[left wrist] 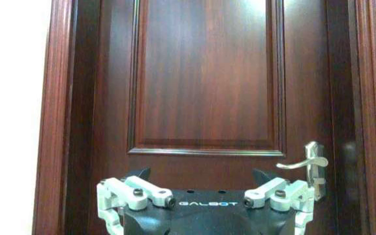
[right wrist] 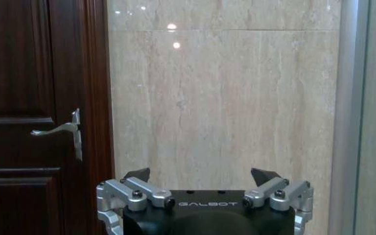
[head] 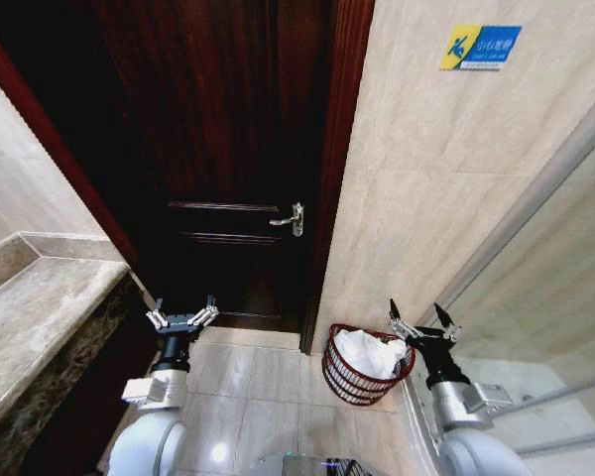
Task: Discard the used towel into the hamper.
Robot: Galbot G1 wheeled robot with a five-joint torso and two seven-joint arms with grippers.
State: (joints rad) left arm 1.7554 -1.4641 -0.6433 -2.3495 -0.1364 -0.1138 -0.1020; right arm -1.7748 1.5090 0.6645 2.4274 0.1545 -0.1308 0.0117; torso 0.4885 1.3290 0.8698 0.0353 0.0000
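While the right gripper [head: 422,314] hangs with its fingers spread wide and empty short of the hamper and well above its rim, a white towel [head: 369,352] lies bunched inside it. The hamper stands on the tiled floor [head: 248,387] against the marble wall [head: 416,188], just beside the dark wooden door [head: 218,149]. The left gripper [head: 181,314], equally wide and empty, hovers in front of that door, below its handle [head: 290,220].

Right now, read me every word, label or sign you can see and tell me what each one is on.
"GALBOT": on the black body of the left gripper, seen in the left wrist view.
"GALBOT": on the black body of the right gripper, seen in the right wrist view.
Blue and yellow wall sign on the tiled wall: its lettering is too small to read.
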